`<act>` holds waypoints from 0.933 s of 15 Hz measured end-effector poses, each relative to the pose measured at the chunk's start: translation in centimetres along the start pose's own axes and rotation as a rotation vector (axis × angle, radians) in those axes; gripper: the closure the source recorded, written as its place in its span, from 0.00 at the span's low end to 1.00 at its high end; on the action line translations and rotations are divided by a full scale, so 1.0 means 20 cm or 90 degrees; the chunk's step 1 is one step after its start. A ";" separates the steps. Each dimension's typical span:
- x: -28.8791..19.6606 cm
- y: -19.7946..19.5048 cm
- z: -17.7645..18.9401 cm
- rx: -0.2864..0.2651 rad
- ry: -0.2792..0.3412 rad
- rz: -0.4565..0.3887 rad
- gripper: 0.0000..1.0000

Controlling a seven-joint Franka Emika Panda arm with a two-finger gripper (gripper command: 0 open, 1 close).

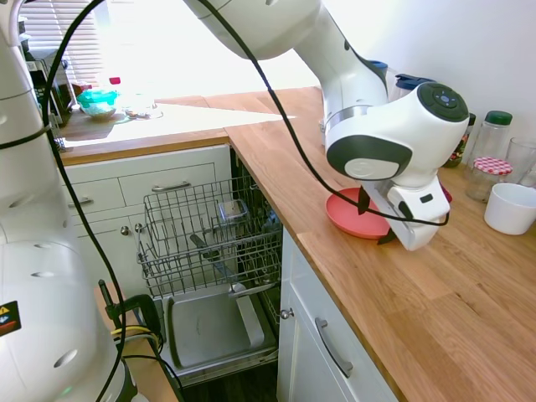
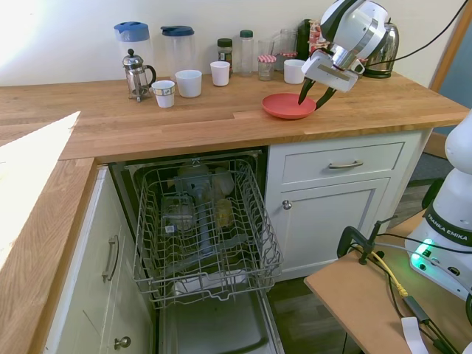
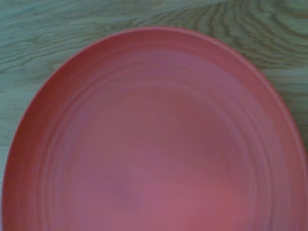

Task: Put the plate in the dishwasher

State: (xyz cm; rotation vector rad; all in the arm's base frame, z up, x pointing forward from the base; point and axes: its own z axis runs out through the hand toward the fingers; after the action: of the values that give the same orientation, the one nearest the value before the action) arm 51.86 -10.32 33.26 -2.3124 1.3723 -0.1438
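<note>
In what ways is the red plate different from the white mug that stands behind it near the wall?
The plate is coral red, flat and wide; the white mug is tall and narrower. The plate lies near the counter's front edge under the open gripper; the mug stands by the wall, away from it. Both rest on the wooden counter.

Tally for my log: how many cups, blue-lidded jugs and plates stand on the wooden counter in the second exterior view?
Cups: 4
Blue-lidded jugs: 2
Plates: 1
Total: 7
</note>
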 end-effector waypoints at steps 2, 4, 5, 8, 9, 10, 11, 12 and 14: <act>0.00 -0.01 0.02 -0.002 -0.002 0.000 1.00; 0.00 0.00 0.03 -0.003 -0.004 0.003 1.00; 0.00 0.00 0.03 -0.004 -0.004 0.004 1.00; 0.01 0.01 0.05 -0.004 -0.007 0.011 1.00; 0.01 0.01 0.05 -0.004 -0.008 0.013 1.00; 0.01 0.01 0.06 -0.002 -0.009 0.016 1.00; 0.01 0.01 0.06 -0.002 -0.010 0.019 1.00; 0.01 0.02 0.07 -0.001 -0.012 0.022 1.00; 0.01 0.02 0.07 0.008 -0.017 0.029 1.00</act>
State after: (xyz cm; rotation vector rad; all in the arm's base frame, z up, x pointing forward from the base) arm 52.10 -10.28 31.70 -2.2624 1.4066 -0.1065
